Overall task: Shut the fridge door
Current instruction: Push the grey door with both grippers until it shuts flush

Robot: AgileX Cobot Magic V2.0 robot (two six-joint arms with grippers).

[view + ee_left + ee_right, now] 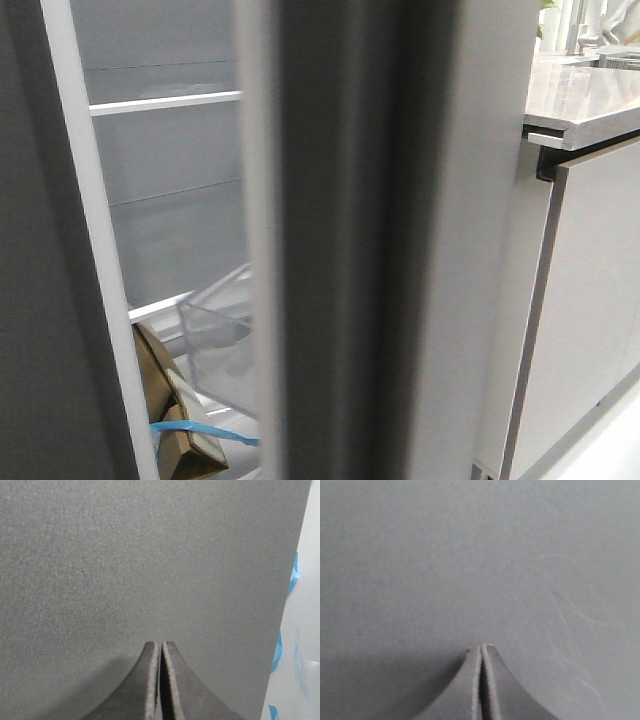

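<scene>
In the front view the fridge door (340, 240) stands ajar, edge-on and blurred, as a thick dark vertical band down the middle. Left of it I see the white fridge inside with shelves and a clear plastic bin (215, 340). Neither gripper shows in the front view. My left gripper (161, 645) is shut and empty, its tips close to a matte dark-grey door face (150, 555). My right gripper (481, 647) is shut and empty, its tips close to a smooth grey panel (470, 555) with fine scratches; I cannot tell which panel it is.
A second dark-grey door (40, 300) with a white edge strip fills the far left. A brown paper bag (170, 410) and a blue strip (200, 430) lie low inside the fridge. Pale grey cabinet doors (590, 300) under a countertop (580, 100) stand at the right. White film with blue tape (300, 630) borders the door face.
</scene>
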